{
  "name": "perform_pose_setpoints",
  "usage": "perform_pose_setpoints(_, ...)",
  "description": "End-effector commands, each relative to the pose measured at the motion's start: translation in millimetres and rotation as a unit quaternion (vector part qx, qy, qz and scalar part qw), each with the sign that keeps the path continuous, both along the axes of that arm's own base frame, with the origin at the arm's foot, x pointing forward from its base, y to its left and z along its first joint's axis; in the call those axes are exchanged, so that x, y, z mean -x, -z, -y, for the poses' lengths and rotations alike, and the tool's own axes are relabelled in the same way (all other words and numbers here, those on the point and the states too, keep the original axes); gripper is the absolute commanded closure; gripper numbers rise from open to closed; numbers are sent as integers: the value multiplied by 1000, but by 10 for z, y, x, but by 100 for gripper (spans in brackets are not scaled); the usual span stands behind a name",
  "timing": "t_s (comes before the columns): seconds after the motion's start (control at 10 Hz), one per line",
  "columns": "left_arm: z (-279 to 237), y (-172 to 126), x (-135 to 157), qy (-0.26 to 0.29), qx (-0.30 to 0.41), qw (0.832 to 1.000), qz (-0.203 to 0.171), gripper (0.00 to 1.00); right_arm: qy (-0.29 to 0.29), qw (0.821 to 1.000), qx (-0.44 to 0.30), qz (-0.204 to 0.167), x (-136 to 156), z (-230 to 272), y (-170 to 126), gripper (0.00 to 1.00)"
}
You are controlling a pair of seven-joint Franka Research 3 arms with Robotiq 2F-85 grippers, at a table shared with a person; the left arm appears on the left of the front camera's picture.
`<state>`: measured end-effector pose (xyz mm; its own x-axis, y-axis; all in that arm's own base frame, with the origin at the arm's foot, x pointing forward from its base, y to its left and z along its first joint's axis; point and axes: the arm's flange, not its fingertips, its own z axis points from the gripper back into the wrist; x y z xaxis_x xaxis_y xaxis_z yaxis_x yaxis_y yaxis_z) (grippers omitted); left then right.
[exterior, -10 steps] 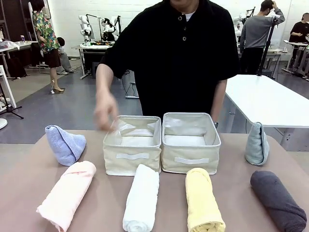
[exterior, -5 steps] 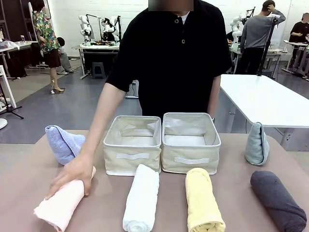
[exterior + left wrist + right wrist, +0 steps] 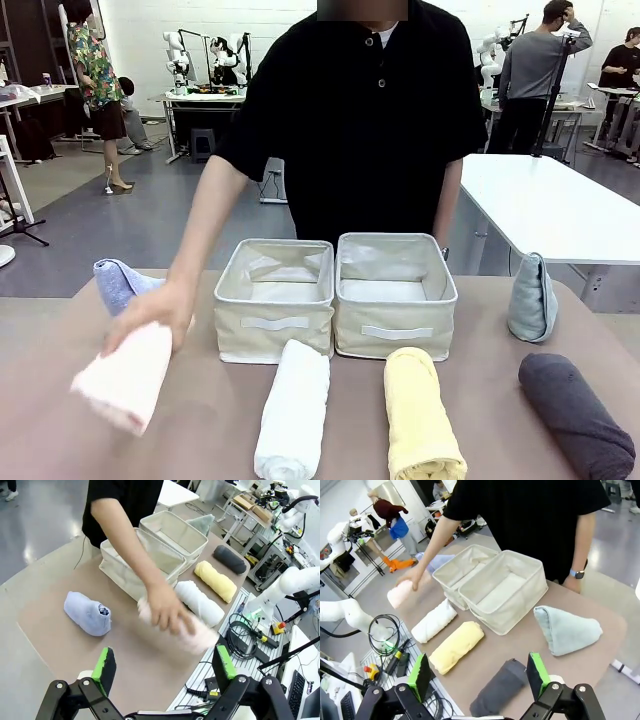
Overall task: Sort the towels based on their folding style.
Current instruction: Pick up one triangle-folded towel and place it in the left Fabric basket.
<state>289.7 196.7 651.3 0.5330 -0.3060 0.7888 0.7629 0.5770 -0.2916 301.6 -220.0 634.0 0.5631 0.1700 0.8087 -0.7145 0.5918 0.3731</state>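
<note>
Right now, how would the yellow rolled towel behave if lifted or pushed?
The yellow towel looks like soft terry, so its ends would probably sag. No band holds the roll; it may unwind. Pushed sideways, it likely rolls.

Mid-table, left bin and right bin side by side. Before them, a row: first roll before the left bin, second roll before the right, third roll far right. Behind that one, right wedge. Far left, left wedge behind the person's hand, fourth roll in its grasp.
</note>
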Motion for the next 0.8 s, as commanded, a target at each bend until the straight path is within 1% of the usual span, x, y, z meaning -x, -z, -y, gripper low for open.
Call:
perform_pose_setpoints(0.0,-3,-17,-4,5,6,1000,5,0,-5,1000,-9,6,-13,19,-10,0)
perform_pose_setpoints(0.5,-3,-17,-4,5,6,1000,5,0,-5,1000,-9,6,-13,19,-10,0)
perform_pose_setpoints(0.6,0,1,-1,0,0,1000,0,0,-5,1000,-9,6,-13,19,-10,0)
perform_pose_setpoints(0.7,183,11,-141,-43,-75,995,-38,0,-5,1000,-9,6,-13,19,-10,0)
